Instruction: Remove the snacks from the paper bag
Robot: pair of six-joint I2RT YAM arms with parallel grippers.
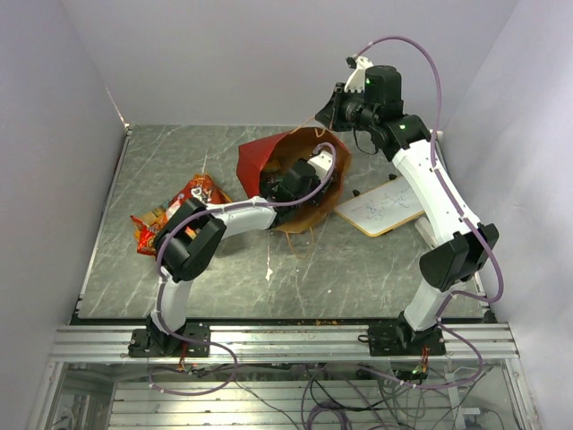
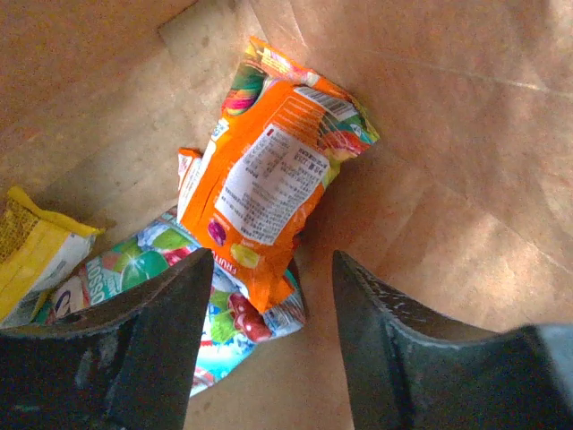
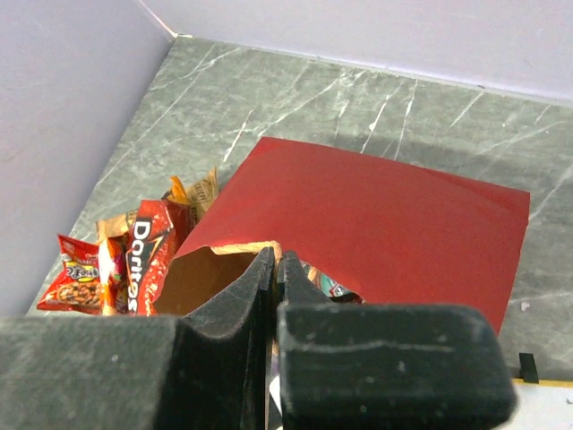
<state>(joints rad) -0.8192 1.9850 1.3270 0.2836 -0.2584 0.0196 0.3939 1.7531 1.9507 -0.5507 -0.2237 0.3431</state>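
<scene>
The paper bag (image 1: 269, 154), red outside and brown inside, lies in the middle of the table with its mouth lifted open. My right gripper (image 1: 322, 116) is shut on the bag's cord handle; the right wrist view shows the handle (image 3: 235, 250) pinched between the closed jaws (image 3: 276, 262). My left gripper (image 2: 273, 264) is open and empty inside the bag, just above an orange fruit packet (image 2: 269, 175). A teal-and-white packet (image 2: 152, 264) and a yellow packet (image 2: 31, 251) lie beside it. From above the left gripper (image 1: 294, 184) sits in the bag's mouth.
A pile of snacks lies on the table left of the bag (image 1: 175, 213), with a red Doritos bag (image 3: 143, 255), a red cookie packet (image 3: 76, 276) and a gold packet (image 3: 201, 188). A flat white wood-framed board (image 1: 380, 209) lies right of the bag. Walls enclose the table.
</scene>
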